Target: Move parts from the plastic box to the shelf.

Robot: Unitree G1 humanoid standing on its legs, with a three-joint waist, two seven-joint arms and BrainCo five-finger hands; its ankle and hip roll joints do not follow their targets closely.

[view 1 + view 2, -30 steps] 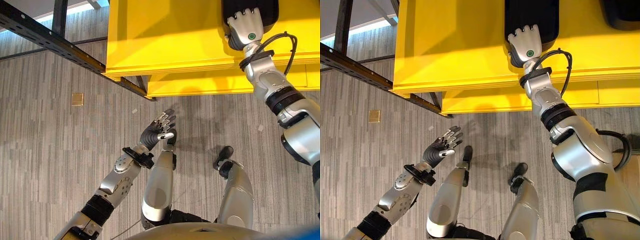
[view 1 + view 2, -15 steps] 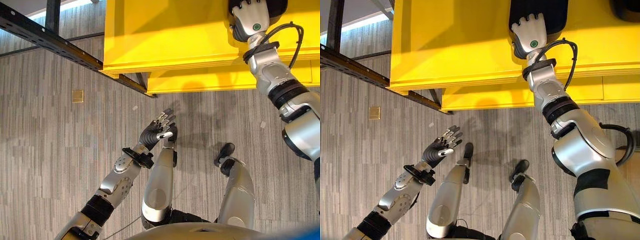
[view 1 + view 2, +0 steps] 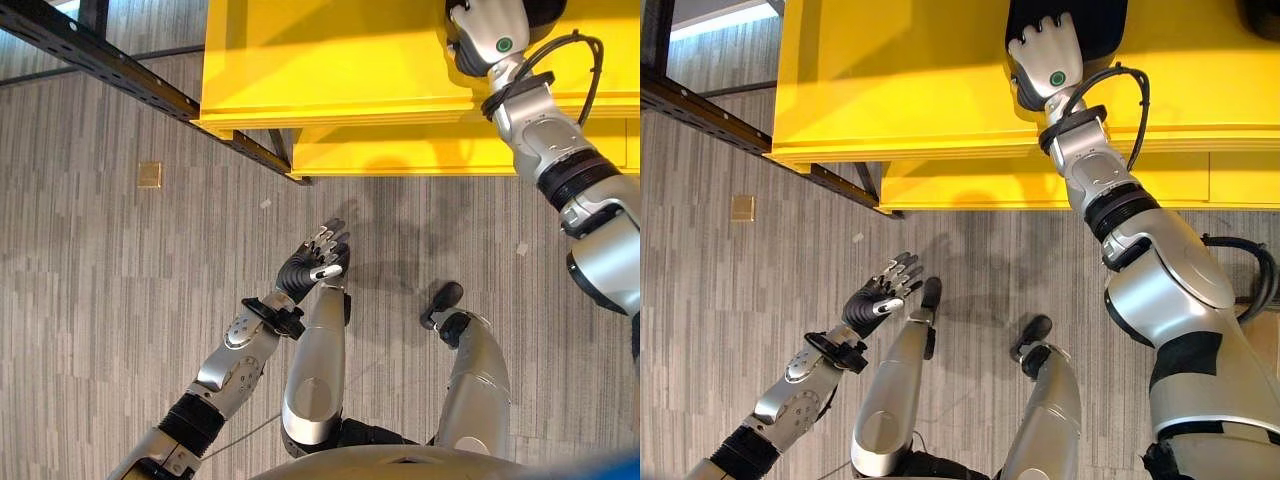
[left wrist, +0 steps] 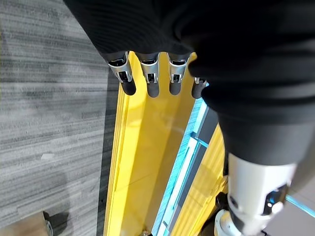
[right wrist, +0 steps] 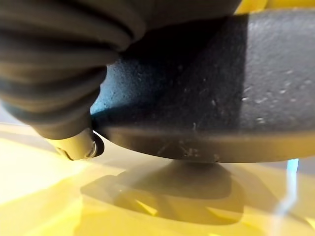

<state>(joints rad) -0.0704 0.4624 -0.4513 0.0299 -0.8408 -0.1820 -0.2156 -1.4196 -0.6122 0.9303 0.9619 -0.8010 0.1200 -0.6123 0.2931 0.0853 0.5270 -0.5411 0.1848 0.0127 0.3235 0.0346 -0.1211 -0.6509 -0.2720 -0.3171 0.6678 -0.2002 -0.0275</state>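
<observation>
Part [image 3: 1070, 25], black, is held just above the yellow shelf [image 3: 910, 90] by the right hand [image 3: 1045, 60]; over the last second both barely shifted, so placing looks unfinished. Left hand [image 3: 318, 262] hangs low, fingers spread, empty. Right hand grips the part, arm stretched; how firmly I cannot tell.

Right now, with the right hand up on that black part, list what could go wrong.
1. The right hand holds the black part just above the yellow shelf; its fingers are hidden, so the grip's firmness is unconfirmed and the part could slip when moved.
2. The part is held near the shelf's front edge, above bare floor; a nudge could drop it.
3. The left hand hangs open and low, too far away to help.
</observation>
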